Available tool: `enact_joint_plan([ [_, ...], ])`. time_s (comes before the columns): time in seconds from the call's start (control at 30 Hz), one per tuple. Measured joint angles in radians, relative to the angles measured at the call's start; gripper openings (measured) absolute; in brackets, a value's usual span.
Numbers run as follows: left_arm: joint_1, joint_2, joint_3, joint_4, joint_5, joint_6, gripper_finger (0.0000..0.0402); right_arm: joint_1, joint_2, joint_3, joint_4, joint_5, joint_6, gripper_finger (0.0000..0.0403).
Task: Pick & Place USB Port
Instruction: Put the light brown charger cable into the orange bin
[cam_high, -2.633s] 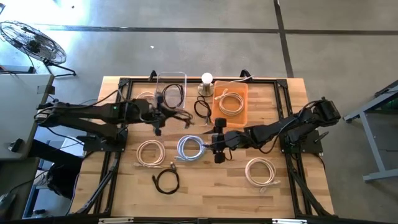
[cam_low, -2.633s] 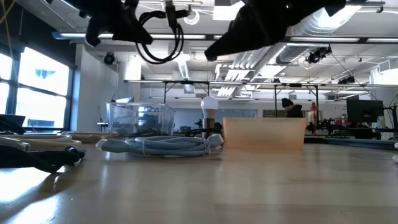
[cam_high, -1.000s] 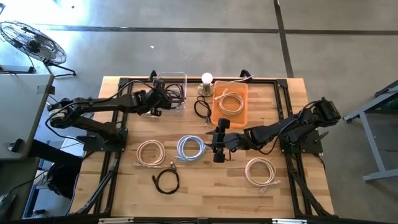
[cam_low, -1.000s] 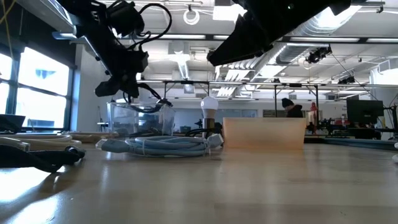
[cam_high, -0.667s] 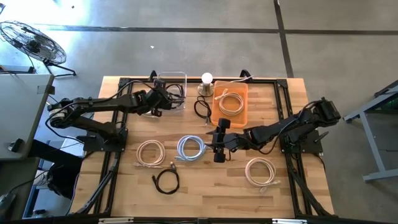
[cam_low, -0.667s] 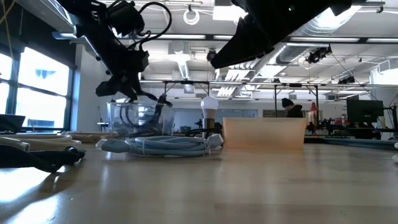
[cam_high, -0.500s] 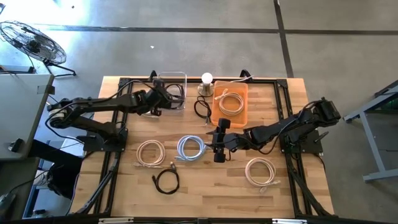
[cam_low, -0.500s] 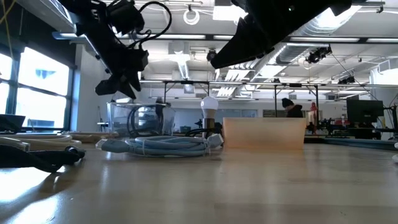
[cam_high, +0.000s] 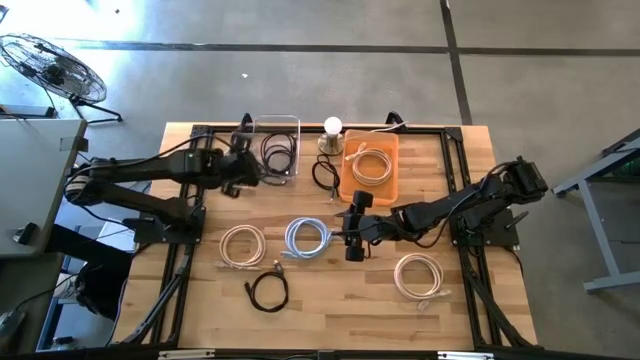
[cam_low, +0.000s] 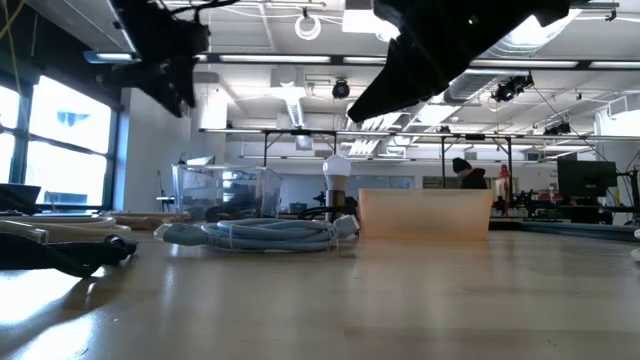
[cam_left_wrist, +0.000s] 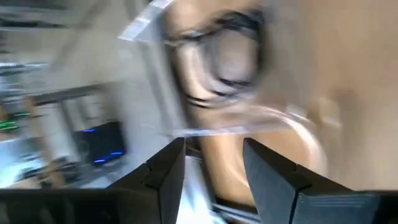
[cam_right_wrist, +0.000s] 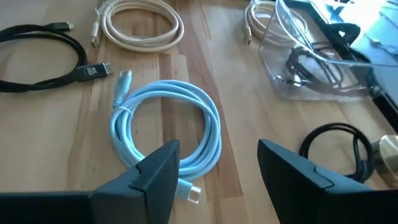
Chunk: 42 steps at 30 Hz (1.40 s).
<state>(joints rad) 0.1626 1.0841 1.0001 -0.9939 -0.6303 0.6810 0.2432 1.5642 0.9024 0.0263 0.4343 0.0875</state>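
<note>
A black coiled cable (cam_high: 277, 152) lies inside the clear bin (cam_high: 290, 122) at the table's far left; the left wrist view shows it blurred (cam_left_wrist: 231, 59) through the bin's wall. My left gripper (cam_high: 248, 172) (cam_left_wrist: 211, 158) hangs open just left of the bin, raised above the table and holding nothing. My right gripper (cam_high: 345, 235) (cam_right_wrist: 214, 168) hovers open over the middle of the table, right of a light-blue coiled cable (cam_high: 308, 238) (cam_right_wrist: 168, 127) that lies flat on the wood.
An orange bin (cam_high: 390, 150) holds a beige coil (cam_high: 372, 165). A light bulb (cam_high: 332, 128) stands between the bins, with a black coil (cam_high: 325, 175) in front of it. Beige coils (cam_high: 242, 245) (cam_high: 420, 275) and a black cable (cam_high: 268, 290) lie nearer the front edge.
My left gripper has let go of the black coil, which has dropped from hanging over the clear bin and now lies inside it. The gripper has then risen and drawn back toward the table's left edge, clear of the bin.
</note>
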Motion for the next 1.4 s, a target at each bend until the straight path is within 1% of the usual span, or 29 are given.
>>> enact_joint_plan([
  [0.1,-0.023,-0.011,0.015,-0.148,0.108,-0.081,0.0158,0.000,0.000,0.000,-0.007,-0.018,0.013,0.0209],
  [0.2,-0.026,-0.016,0.014,-0.224,0.194,-0.103,0.0158,0.000,0.000,0.000,-0.006,-0.025,0.021,0.0209],
  [0.3,-0.025,-0.016,0.006,-0.259,0.207,-0.102,0.0158,0.000,0.000,0.000,-0.006,-0.025,0.020,0.0209],
  [0.47,-0.025,-0.015,-0.026,-0.247,0.244,-0.093,0.0158,0.000,0.000,0.000,-0.006,-0.026,-0.001,0.0209],
  [0.63,-0.020,-0.015,-0.089,-0.229,0.247,-0.084,0.0158,-0.003,0.000,0.000,-0.005,-0.024,-0.035,0.0208],
  [0.77,0.043,-0.015,-0.118,-0.191,0.259,-0.072,0.0158,-0.003,0.000,0.000,-0.004,-0.026,-0.043,0.0208],
  [0.9,0.129,-0.015,-0.126,-0.141,0.272,-0.054,0.0158,-0.003,0.000,0.000,-0.004,-0.026,-0.047,0.0209],
  [0.97,0.179,-0.015,-0.129,-0.137,0.302,-0.043,0.0158,-0.003,0.000,0.000,-0.004,-0.026,-0.047,0.0209],
  [1.1,0.271,-0.006,-0.129,-0.112,0.394,-0.035,0.0158,-0.001,0.000,0.000,-0.004,-0.038,-0.045,0.0209],
  [1.2,0.319,-0.001,-0.129,-0.112,0.410,-0.032,0.0158,-0.001,0.000,0.000,-0.004,-0.069,-0.037,0.0209],
  [1.27,0.347,0.000,-0.129,-0.111,0.433,-0.021,0.0158,0.000,0.000,0.000,-0.004,-0.071,-0.034,0.0208],
  [1.4,0.404,0.000,-0.129,-0.111,0.540,-0.001,0.0158,0.001,0.000,0.000,-0.004,-0.071,-0.032,0.0208],
])
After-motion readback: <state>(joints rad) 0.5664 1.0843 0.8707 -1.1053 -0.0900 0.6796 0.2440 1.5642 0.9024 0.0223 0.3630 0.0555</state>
